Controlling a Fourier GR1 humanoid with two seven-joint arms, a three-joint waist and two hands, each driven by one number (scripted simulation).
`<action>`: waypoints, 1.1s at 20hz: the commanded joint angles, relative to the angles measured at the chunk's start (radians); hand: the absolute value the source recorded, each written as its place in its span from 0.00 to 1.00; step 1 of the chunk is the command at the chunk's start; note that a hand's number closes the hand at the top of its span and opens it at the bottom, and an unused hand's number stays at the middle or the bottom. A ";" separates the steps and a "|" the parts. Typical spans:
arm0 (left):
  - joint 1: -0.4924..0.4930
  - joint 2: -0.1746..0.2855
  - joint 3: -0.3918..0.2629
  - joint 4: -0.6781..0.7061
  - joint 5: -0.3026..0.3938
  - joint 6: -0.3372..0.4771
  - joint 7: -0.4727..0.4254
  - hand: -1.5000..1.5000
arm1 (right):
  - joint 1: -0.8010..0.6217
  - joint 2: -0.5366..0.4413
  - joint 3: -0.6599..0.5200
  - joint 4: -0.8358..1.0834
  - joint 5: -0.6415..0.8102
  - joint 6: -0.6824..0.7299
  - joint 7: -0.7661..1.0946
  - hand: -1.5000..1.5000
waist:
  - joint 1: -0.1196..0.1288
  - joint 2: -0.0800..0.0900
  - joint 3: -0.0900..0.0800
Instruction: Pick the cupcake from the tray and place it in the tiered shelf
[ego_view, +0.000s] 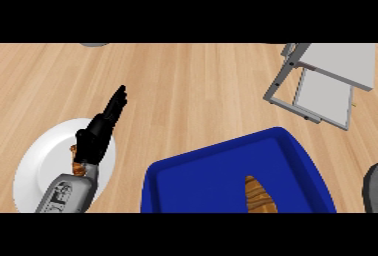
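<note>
Status: task not yet begun, judging from how things lie.

1. Cupcake (258, 195): a brown item lying inside the blue tray (214, 150), at the lower centre-right of the frame. The bottom edge of the view cuts it off. No hand touches it.
2. Tiered shelf (325, 80): grey, upper right of the frame, well apart from the tray. No cupcake shows on it.
3. Left hand (103, 125): left of the frame, above a white plate (37, 160) on the bench (192, 85). Its fingers are straight and pressed together, pointing toward the upper frame. It holds nothing.
4. Right hand: not visible. A dark grey shape at the right edge cannot be identified.

Steps left: reach into the tray, grasp the cupcake, lift it, carry it to the upper right and set it on the shelf.
</note>
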 joint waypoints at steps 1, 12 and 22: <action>0.034 -0.045 -0.028 0.014 -0.031 0.025 -0.032 0.50 | -0.110 0.060 0.048 0.014 0.098 -0.044 -0.052 1.00 | 0.001 0.000 0.000; 0.013 -0.037 -0.004 -0.069 -0.034 0.010 0.059 0.50 | -0.260 0.287 0.137 0.070 0.331 -0.260 -0.177 1.00 | -0.007 -0.004 0.000; 0.058 -0.032 0.006 -0.021 -0.052 -0.009 -0.014 0.50 | -0.427 0.425 0.086 0.335 0.233 -0.098 -0.080 1.00 | -0.004 -0.001 0.000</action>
